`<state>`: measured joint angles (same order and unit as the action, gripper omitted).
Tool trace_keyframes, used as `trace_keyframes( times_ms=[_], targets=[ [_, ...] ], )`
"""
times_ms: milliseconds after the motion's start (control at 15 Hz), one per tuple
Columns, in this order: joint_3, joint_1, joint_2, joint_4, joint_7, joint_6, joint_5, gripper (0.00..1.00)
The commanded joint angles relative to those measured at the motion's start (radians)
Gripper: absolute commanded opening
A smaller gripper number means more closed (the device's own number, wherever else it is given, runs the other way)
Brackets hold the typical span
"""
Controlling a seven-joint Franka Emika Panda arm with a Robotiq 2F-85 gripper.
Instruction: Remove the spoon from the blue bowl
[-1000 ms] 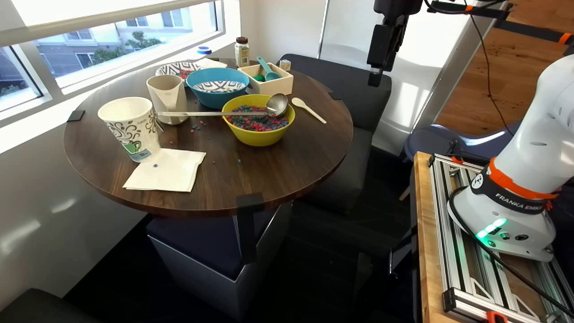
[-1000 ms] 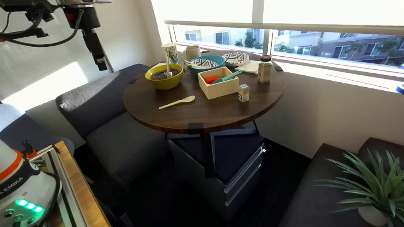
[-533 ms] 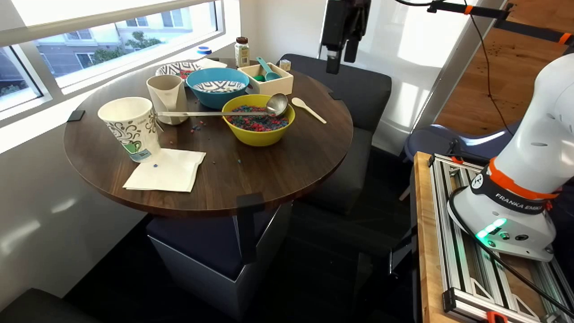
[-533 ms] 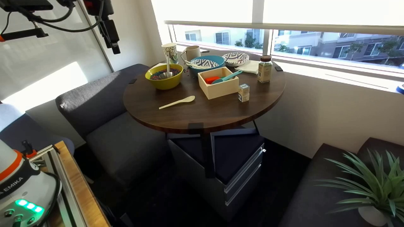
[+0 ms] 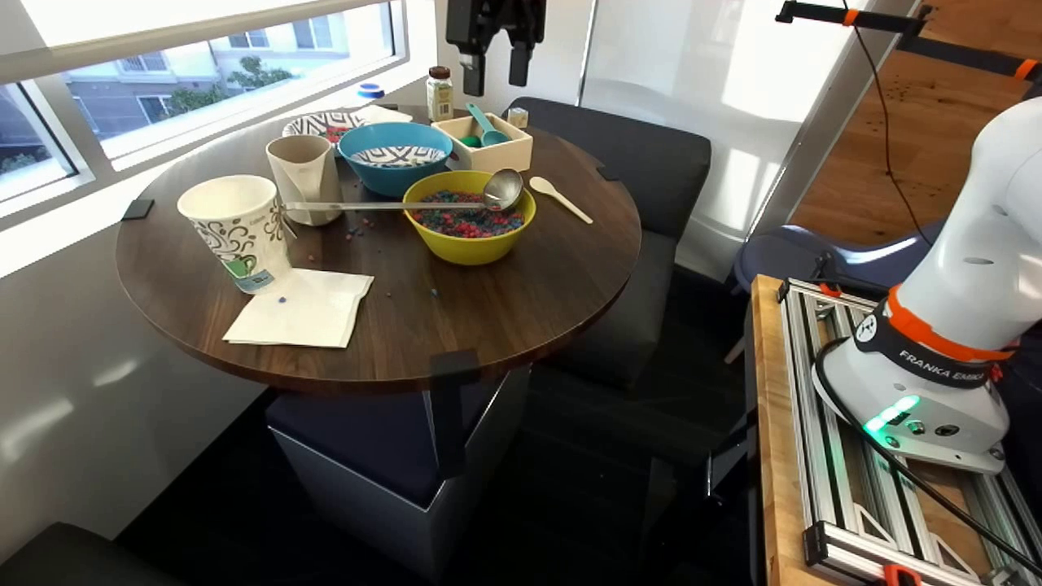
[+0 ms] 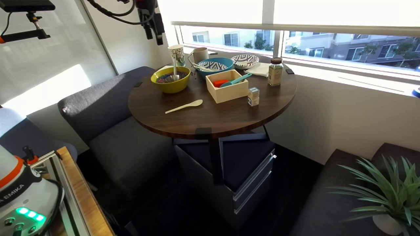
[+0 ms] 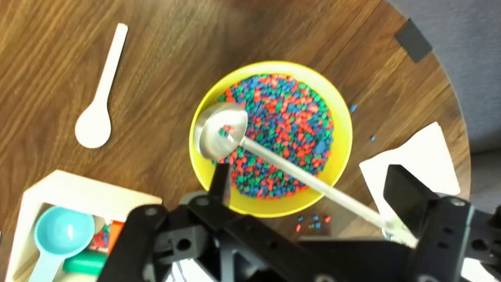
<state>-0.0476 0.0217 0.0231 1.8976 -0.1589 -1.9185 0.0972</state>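
The blue bowl (image 5: 381, 177) stands at the table's far part, with a patterned pale interior. In an exterior view the blue bowl (image 6: 227, 63) holds a pale spoon (image 6: 204, 68) whose handle rests over the rim. My gripper (image 5: 496, 77) is open and empty, high above the table; it also shows in an exterior view (image 6: 155, 37). In the wrist view the open fingers (image 7: 309, 176) stand apart over the yellow-green bowl's edge, with nothing between them. There the gripper hides the blue bowl, apart from a patterned white patch beneath it.
The yellow-green bowl (image 5: 468, 248) holds coloured bits and a long-handled ladle (image 5: 391, 207). Near the blue bowl stand a beige pitcher (image 5: 305, 171), a wooden box (image 5: 509, 155) with a teal scoop, and a patterned plate (image 6: 244, 62). A paper cup (image 5: 236, 220) and loose pale spoon (image 6: 185, 106) are nearby.
The gripper has swung in from beside the table to above it and turned, so both fingers now show apart. The things on the table have not moved.
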Motion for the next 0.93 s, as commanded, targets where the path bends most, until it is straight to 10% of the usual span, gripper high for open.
trace_keyframes(
  times_ms=[0,867],
  targets=[
    [0.038,-0.03,0.13,-0.132,0.107,-0.054,0.045,1.0],
    [0.048,-0.037,0.213,-0.18,0.081,-0.164,0.062,1.0]
  ],
)
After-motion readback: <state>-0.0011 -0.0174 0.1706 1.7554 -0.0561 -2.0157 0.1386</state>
